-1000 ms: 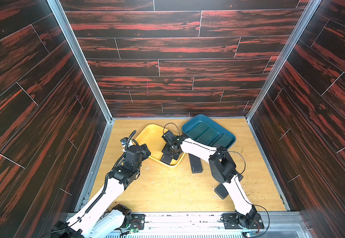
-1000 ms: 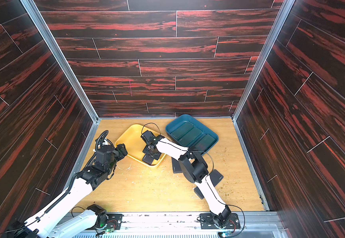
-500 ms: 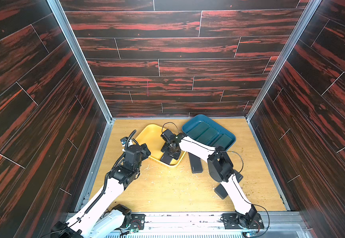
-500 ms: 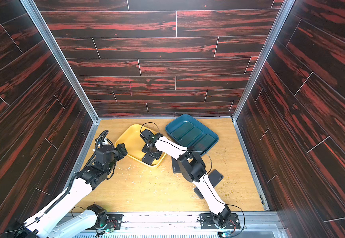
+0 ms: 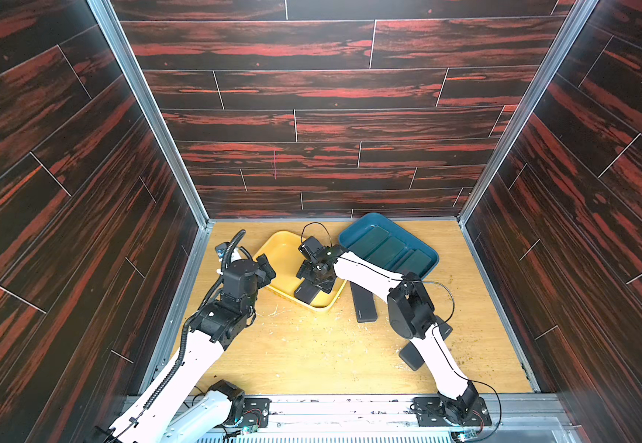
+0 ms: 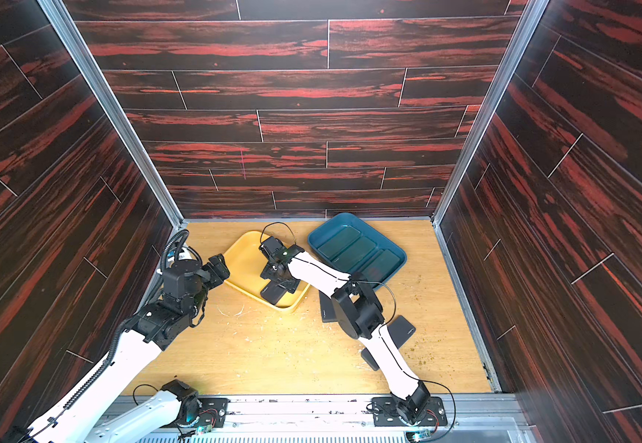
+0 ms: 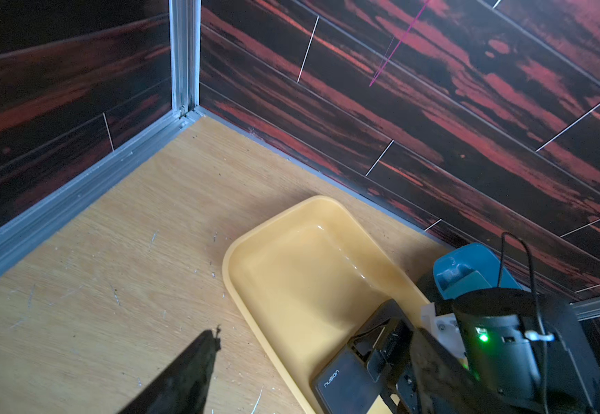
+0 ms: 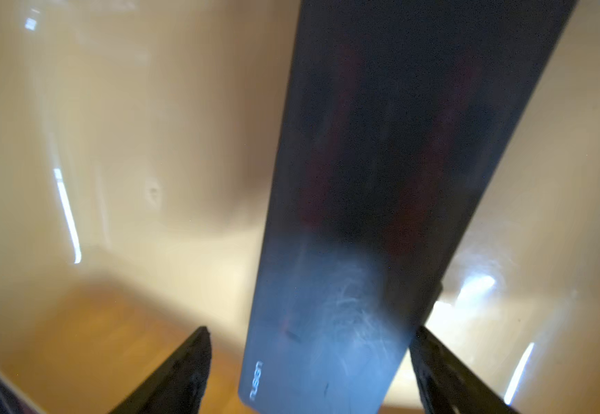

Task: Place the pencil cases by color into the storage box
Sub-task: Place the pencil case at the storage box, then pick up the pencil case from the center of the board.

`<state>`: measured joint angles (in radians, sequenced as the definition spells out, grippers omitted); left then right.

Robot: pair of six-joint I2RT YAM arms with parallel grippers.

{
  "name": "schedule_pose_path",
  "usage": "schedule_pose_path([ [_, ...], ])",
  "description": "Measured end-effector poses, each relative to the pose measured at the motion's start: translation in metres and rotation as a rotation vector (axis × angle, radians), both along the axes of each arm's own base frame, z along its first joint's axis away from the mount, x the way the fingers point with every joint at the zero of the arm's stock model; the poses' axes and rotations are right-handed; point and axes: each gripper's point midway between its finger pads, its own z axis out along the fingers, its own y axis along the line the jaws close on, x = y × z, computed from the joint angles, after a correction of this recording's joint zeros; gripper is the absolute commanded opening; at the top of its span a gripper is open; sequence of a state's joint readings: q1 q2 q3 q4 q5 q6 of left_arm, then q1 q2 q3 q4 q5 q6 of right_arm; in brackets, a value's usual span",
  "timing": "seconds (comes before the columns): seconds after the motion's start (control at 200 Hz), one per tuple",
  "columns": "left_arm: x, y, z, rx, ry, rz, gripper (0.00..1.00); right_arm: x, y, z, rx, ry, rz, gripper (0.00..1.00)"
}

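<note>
**Black case set down alone in the yellow tray.** A matte black pencil case [image 8: 381, 179] is shown lying flat in the yellow tray [image 5: 281, 251], at the end nearest the robot. The right gripper [image 8: 311, 331] is poised over it. Its fingers [image 8: 184, 369] are spread wider than the case, one clear of a long edge and one just beside the other edge, so the case is judged not to be gripped.

Dark green pencil cases [image 5: 388, 251] are laid side by side in the blue tray [image 5: 354, 226], just beside the yellow tray. One more black case [image 5: 363, 303] is left on the worktop [image 5: 311, 356] close against the yellow tray's rim. Another lies farther from it, partly hidden by the right arm.

The left gripper [image 5: 266, 267] is held at the yellow tray's opposite rim with nothing seen in it. Its fingers stand wide open.

The cases are judged stiff, light and smooth-faced, and so prone to slipping. Being so thin, each is best taken across its narrow width, on the long edges near the middle.
</note>
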<state>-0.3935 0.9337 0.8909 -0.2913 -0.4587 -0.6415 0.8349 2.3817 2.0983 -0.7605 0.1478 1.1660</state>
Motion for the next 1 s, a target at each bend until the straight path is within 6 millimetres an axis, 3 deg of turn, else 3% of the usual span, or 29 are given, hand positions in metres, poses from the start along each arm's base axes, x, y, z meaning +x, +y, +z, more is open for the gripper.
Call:
schedule_pose_path([
  [0.326, -0.002, 0.006, 0.024, 0.037, -0.02, 0.014, 0.86, 0.006, -0.002, 0.042, 0.024, -0.072, -0.001, 0.87],
  [0.561, 0.002, 0.004, 0.037, 0.049, -0.03, 0.008, 0.86, 0.001, -0.019, 0.075, 0.017, -0.154, 0.025, 0.87],
  [0.762, 0.009, -0.006, 0.024, 0.064, 0.02, -0.038, 0.86, -0.007, -0.057, 0.134, 0.043, -0.317, 0.047, 0.87],
  [0.887, 0.015, -0.014, 0.012, 0.064, 0.056, -0.069, 0.85, -0.013, -0.104, 0.168, 0.046, -0.425, 0.023, 0.88],
  [0.997, 0.018, -0.024, 0.003, 0.066, 0.08, -0.094, 0.85, -0.018, -0.148, 0.186, 0.033, -0.505, -0.013, 0.89],
])
